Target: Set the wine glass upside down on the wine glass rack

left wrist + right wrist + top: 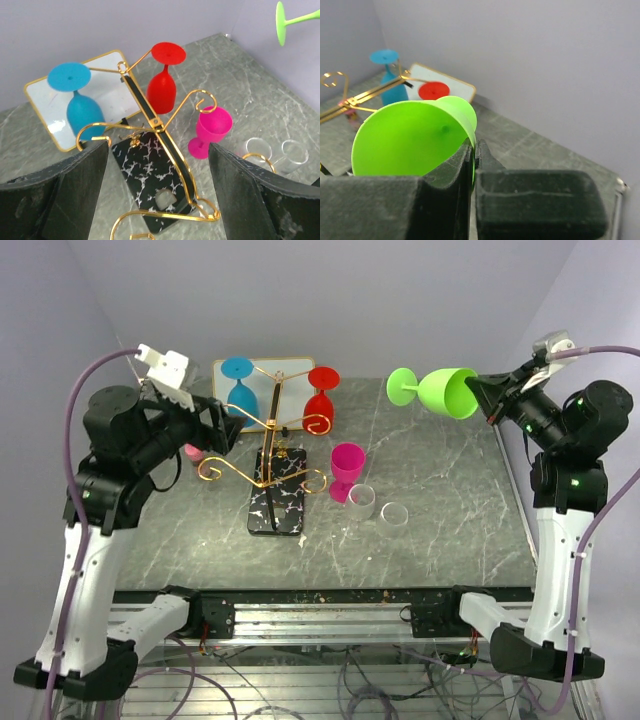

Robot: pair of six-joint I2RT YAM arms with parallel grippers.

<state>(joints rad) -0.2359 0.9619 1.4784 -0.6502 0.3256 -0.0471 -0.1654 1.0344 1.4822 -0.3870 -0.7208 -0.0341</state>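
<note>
My right gripper (487,392) is shut on the rim of a green wine glass (440,390). It holds the glass on its side in the air at the right back, its foot pointing left. The glass fills the right wrist view (415,137); its foot shows in the left wrist view (281,22). The wine glass rack (275,455), a gold post with scroll arms on a black veined base (150,170), stands left of centre. A blue glass (240,385) and a red glass (321,400) hang upside down on it. My left gripper (159,200) is open and empty to the left of the rack.
A pink wine glass (346,470) stands upright right of the rack. Two clear short tumblers (377,507) stand beside it. A white gold-rimmed tray (262,373) sits behind the rack. A small pink object (192,453) sits left of the rack, partly hidden by the left arm.
</note>
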